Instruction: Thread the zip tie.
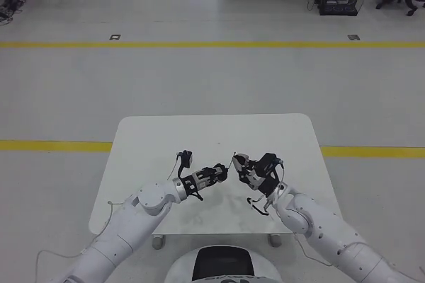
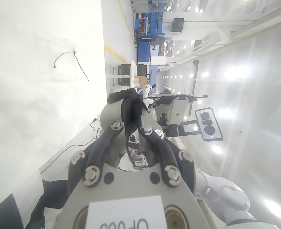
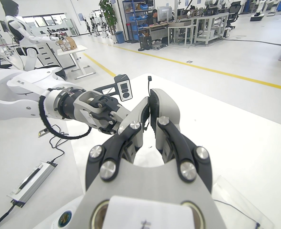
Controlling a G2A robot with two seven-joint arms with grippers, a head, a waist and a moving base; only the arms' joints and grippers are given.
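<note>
the white table (image 1: 163, 141) lay under both arms. above its near middle the left gripper (image 1: 222, 173) and the right gripper (image 1: 236, 164) met almost tip to tip. the right jaws were pinched shut on the black zip tie (image 3: 149, 79), whose head end poked up past the fingertips. the left jaws were pressed together too, seemingly on the tie's thin tail.
</note>
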